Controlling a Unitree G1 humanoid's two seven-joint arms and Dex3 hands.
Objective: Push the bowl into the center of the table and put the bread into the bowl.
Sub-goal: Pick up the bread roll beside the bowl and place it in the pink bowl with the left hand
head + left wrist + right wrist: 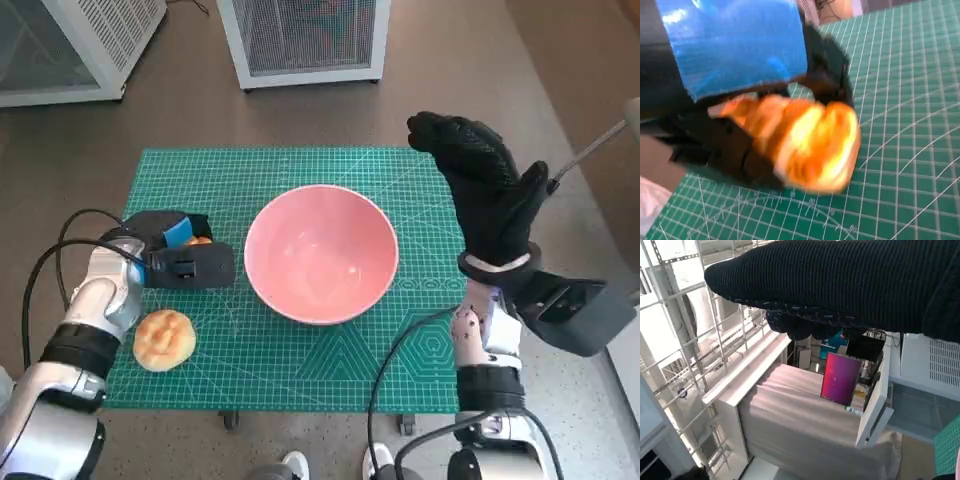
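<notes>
A pink bowl (pixel 320 252) stands empty near the middle of the green cutting mat (pixel 300 170) that covers the table. To its left my left hand (pixel 175 255) lies low over the mat and grips a golden piece of bread (pixel 198 240). The left wrist view shows that bread (pixel 810 142) held under the blue-taped hand (pixel 735 45), just above the mat. A second round bread roll (pixel 164 339) lies loose on the mat near the front left corner. My right hand (pixel 485 190) is raised over the table's right edge, fingers spread, holding nothing. The glove (pixel 840 285) crosses the right wrist view.
Two white mesh-fronted units (pixel 305 40) (pixel 70 45) stand on the floor beyond the table. A person's shoes (pixel 295 465) show at the front edge. Black cables (pixel 55 260) loop beside my left forearm. The right wrist view shows shelving and a magenta screen (pixel 840 377).
</notes>
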